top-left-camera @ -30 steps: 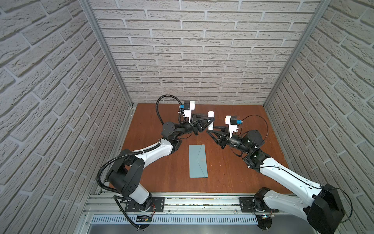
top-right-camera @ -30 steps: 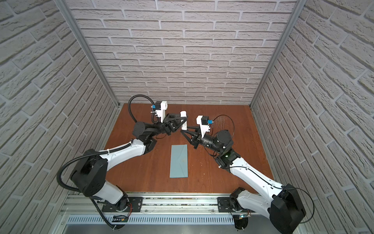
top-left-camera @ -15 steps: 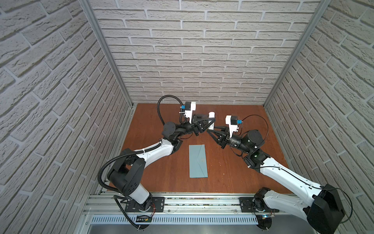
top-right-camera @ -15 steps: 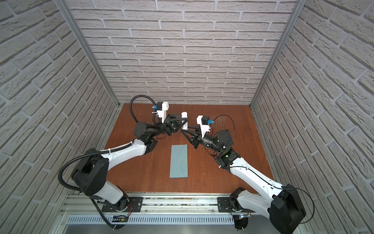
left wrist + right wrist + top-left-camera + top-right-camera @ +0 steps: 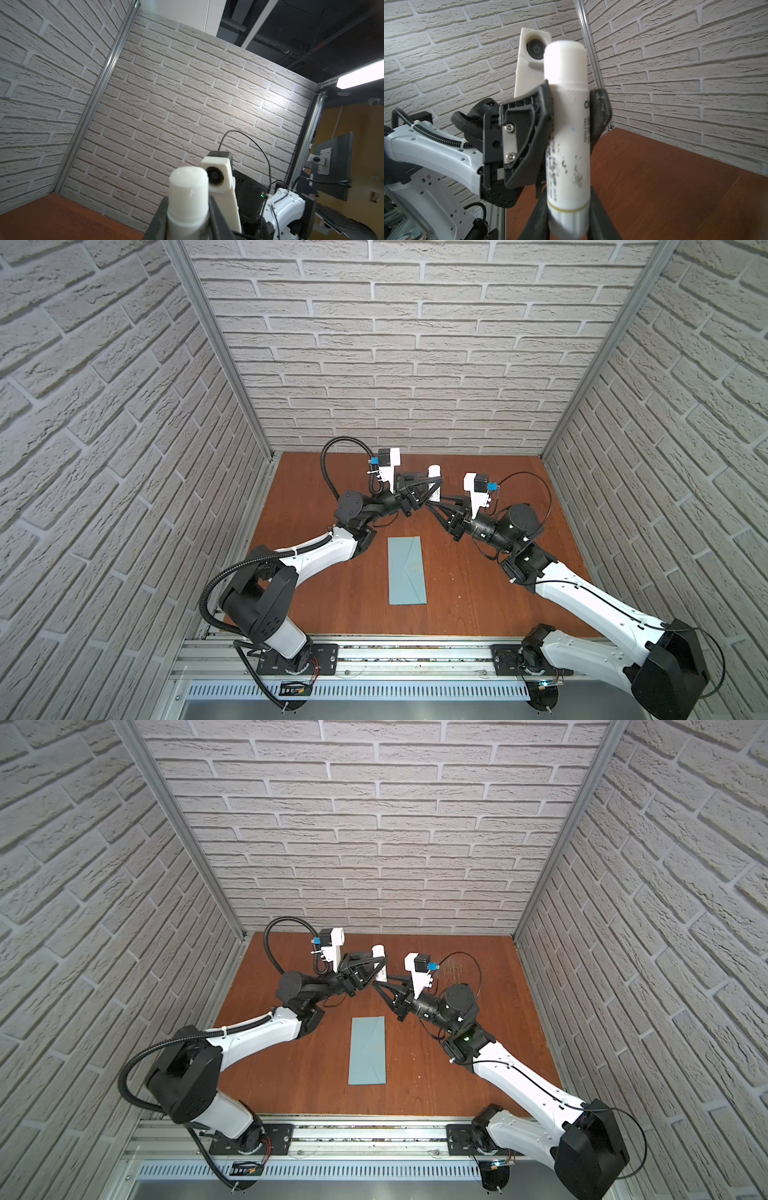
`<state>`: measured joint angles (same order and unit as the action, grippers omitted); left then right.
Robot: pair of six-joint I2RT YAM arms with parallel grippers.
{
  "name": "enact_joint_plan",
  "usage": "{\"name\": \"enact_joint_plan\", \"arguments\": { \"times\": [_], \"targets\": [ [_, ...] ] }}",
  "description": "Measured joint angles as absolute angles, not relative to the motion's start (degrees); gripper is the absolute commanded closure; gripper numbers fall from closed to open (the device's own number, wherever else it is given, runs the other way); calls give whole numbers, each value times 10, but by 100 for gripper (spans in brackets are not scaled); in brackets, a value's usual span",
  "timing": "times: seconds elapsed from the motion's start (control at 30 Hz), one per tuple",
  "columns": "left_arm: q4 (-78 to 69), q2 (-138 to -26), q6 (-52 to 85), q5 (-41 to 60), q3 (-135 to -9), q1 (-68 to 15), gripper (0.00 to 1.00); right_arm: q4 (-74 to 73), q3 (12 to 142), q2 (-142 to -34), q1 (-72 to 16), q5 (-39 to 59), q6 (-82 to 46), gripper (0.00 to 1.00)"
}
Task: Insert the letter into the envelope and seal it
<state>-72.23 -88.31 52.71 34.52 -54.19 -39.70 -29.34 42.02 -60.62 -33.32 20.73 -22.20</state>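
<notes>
The light blue-grey envelope point(image 5: 407, 570) point(image 5: 368, 1050) lies flat mid-table with its flap folded down. The letter is not in view. Above the far half of the table, both grippers hold one white glue stick point(image 5: 433, 477) point(image 5: 379, 957) between them. My left gripper point(image 5: 431, 486) point(image 5: 188, 209) is shut on the glue stick point(image 5: 188, 193) just below its cap. My right gripper point(image 5: 434, 502) point(image 5: 569, 214) is shut on the base end of the glue stick point(image 5: 568, 128). In the right wrist view the left gripper point(image 5: 571, 99) clamps the upper body of the stick.
Brick-patterned walls close in the brown wooden table point(image 5: 478, 597) on three sides. A metal rail point(image 5: 395, 651) carrying both arm bases runs along the near edge. The left arm's black cable point(image 5: 332, 460) loops up near the back wall.
The right gripper's jaws have narrowed slightly onto the stick's base. Both arms and the envelope have stayed where they were.
</notes>
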Motion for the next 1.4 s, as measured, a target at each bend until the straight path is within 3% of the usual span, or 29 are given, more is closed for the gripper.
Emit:
{"name": "enact_joint_plan", "arguments": {
  "times": [0.4,0.83,0.9,1.0,1.17,1.4],
  "targets": [
    [-669,-831,413,204,-530,-474,100,-103,496,-550,-523,-197,-94,94],
    [-688,-838,389,105,-520,-499,100,-64,576,-637,-631,-506,7,94],
    [-689,-839,391,105,-520,-499,100,-64,578,-641,-637,-526,14,92],
    [-688,-839,390,106,-520,-500,100,-64,578,-642,-639,-538,23,78],
    [-675,-834,380,115,-521,-488,100,-65,569,-635,-641,-533,36,65],
    [-593,-844,382,174,-522,-416,100,-36,541,-575,-603,-376,22,54]
  ]
}}
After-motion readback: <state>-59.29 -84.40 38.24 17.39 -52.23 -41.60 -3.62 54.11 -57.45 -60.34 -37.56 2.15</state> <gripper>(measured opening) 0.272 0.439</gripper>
